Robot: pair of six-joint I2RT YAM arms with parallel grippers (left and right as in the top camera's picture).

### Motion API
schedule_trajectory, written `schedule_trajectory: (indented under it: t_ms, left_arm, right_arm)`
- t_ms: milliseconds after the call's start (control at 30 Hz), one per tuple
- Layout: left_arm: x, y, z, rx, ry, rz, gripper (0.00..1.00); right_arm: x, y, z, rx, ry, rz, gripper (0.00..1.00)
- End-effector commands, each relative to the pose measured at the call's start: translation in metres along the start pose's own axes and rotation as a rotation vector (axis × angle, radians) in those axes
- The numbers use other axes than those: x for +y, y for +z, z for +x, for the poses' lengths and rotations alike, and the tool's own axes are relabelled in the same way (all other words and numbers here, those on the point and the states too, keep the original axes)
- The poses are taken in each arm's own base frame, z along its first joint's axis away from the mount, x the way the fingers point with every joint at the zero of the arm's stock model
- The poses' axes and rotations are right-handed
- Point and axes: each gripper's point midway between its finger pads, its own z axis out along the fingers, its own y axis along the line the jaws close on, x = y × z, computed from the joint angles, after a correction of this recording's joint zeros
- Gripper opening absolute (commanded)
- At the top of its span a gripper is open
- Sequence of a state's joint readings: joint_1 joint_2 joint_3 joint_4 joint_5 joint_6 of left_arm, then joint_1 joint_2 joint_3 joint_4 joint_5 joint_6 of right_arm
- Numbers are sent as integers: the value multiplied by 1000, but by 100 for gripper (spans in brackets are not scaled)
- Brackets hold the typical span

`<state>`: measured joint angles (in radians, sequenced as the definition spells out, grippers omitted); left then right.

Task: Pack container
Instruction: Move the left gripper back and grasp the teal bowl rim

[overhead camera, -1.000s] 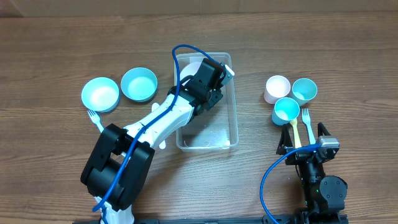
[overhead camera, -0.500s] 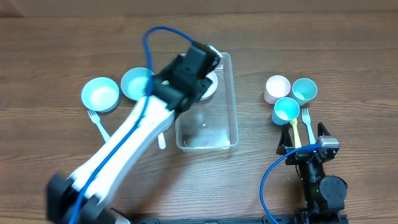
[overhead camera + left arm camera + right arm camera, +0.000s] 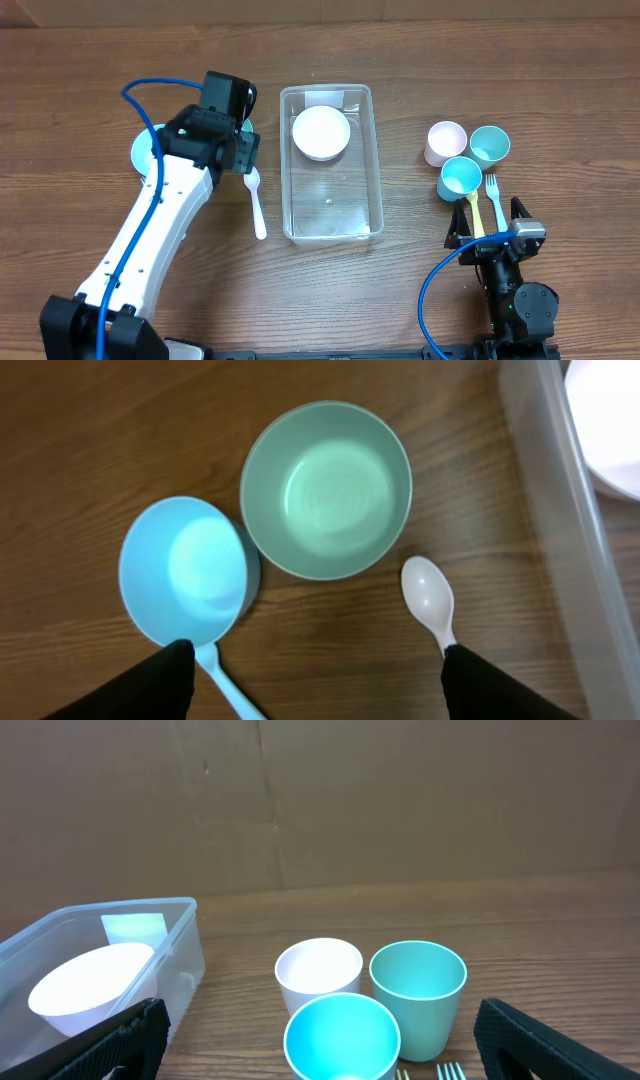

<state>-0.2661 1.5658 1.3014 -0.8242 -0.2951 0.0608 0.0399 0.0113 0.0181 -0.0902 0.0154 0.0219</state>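
Both left gripper and right gripper gape wide, holding nothing.

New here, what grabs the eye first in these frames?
The clear container at table centre, a white bowl in its far end. Left of it, the left arm's open tool hovers over a green bowl and a blue bowl, a white spoon beside them. Three pastel cups cluster on the right.
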Motion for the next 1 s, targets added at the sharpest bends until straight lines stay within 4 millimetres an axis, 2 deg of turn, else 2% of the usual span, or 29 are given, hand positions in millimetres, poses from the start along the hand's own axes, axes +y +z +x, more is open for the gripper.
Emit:
schedule_trajectory:
  t_ms: [0,67,167,267,333,533,633,967]
  left_arm:
    - [-18,35,10,11,141,53,78]
    - [-26,59,17,26,170,55,82]
    - [-34,86,23,56,216,59,84]
    - [-38,104,21,50,257,58,82]
    - [-35,110,17,38,264,52,78]
    - [-16,118,13,15,234,52,40]
    - [-24,119,14,1,215,145,42]
    - [-29,118,15,0,226,175,45]
  right_arm:
    - [-2,0,2,-4,-3,7,100]
    - [-2,0,2,-4,-3,7,100]
    - [-2,0,2,-4,-3,7,100]
    - [-2,0,2,-4,-3,7,100]
    - [-2,0,2,-4,-3,7,100]
    - [-2,0,2,-4,-3,7,100]
    - [-2,0,2,-4,-3,7,100]
    - [-2,0,2,-4,-3,7,100]
